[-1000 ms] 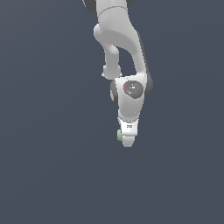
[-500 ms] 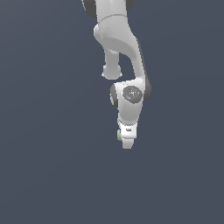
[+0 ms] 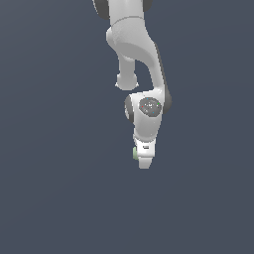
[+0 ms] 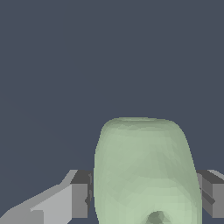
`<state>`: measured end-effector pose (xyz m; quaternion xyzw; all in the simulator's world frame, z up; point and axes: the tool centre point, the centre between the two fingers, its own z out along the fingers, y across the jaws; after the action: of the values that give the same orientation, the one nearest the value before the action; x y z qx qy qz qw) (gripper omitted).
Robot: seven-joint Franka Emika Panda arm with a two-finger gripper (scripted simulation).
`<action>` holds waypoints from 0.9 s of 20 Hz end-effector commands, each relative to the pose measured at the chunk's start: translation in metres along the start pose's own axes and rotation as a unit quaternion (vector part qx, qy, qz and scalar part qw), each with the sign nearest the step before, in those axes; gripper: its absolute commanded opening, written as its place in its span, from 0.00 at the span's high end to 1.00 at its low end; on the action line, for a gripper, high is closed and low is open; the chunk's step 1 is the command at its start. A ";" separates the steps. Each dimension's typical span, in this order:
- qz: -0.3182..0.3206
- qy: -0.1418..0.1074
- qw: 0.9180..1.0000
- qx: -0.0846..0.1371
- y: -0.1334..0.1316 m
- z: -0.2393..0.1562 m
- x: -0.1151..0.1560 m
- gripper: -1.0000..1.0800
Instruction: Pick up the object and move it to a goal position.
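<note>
A big white robot arm (image 3: 134, 44) comes down from the top of the picture. All around it is plain dark grey-blue. Low on the arm is a round joint with a dark grey circle (image 3: 150, 107) on it. Under that is the white hand (image 3: 144, 158), pointing down. A tiny bit of the green object (image 3: 134, 153) peeks out on the exterior view's left side of the hand, touching it.

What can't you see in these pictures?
- Exterior view: most of the lump, hidden behind the pincer; only a green sliver shows.
- Wrist view: the lump's lower end, cut off by the picture's edge.
- Goal position: no marker in either view.
- Whether the fingers touch the lump.
</note>
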<state>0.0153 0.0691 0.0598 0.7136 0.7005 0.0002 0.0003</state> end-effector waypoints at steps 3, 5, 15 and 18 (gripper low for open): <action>0.000 0.000 1.000 0.000 -0.003 -0.005 0.002 1.00; 0.000 0.000 1.000 0.000 -0.006 -0.010 0.004 1.00; 0.000 -0.002 1.000 0.000 -0.035 -0.059 0.025 1.00; 0.000 -0.002 1.000 0.000 -0.049 -0.083 0.035 1.00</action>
<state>-0.0262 0.0996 0.1306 0.7136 0.7006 -0.0014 0.0010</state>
